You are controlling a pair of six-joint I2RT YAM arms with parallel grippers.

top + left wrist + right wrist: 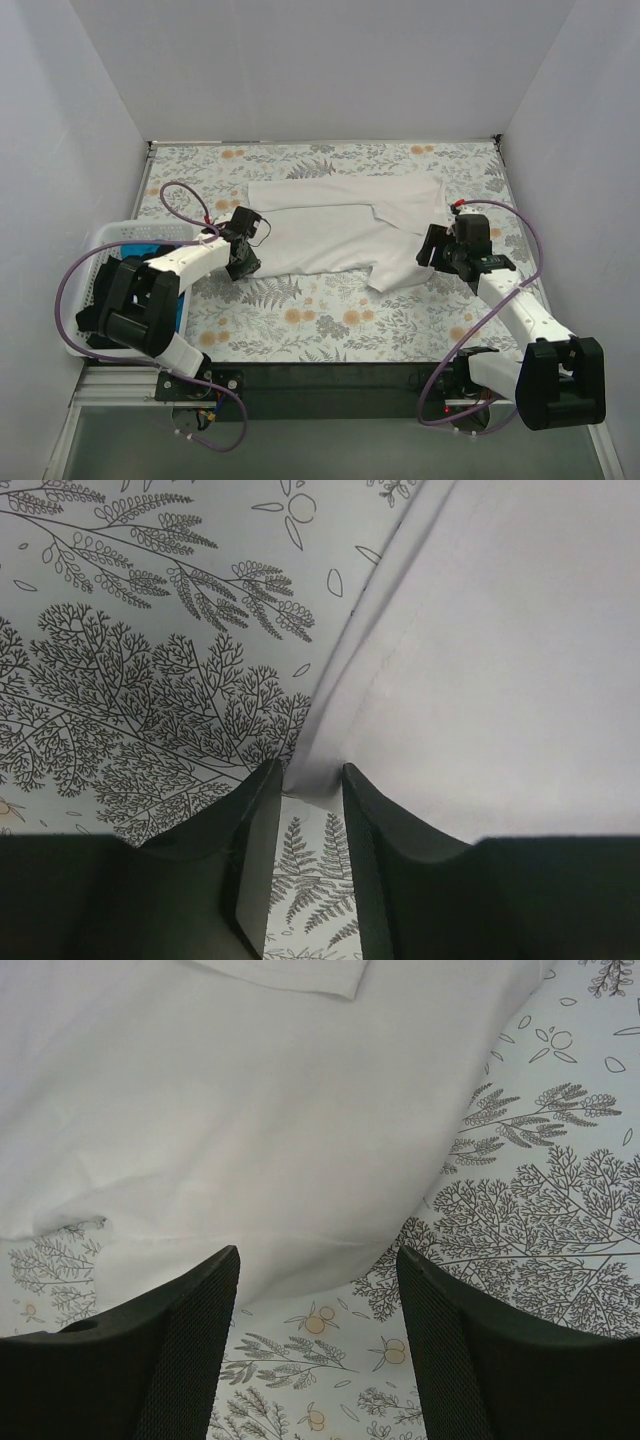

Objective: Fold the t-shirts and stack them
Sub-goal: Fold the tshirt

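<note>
White t-shirt [340, 225] lying on floral tablecloth [300, 320], long axis running left to right.
Left gripper [307, 770] sitting narrow astride its hem, grip unclear; right gripper [318, 1260] gaping wide.

White link shells [185, 258], black joint blocks [135, 300] and purple cables [178, 183] run behind the black left gripper [310, 770] and right gripper [318, 1252].

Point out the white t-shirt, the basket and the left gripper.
white t-shirt [330, 235], top view, middle of the spread cloth.
basket [140, 228], top view, its white far rim.
left gripper [308, 772], left wrist view, midway between its fingertips, at the shirt's edge.
</note>
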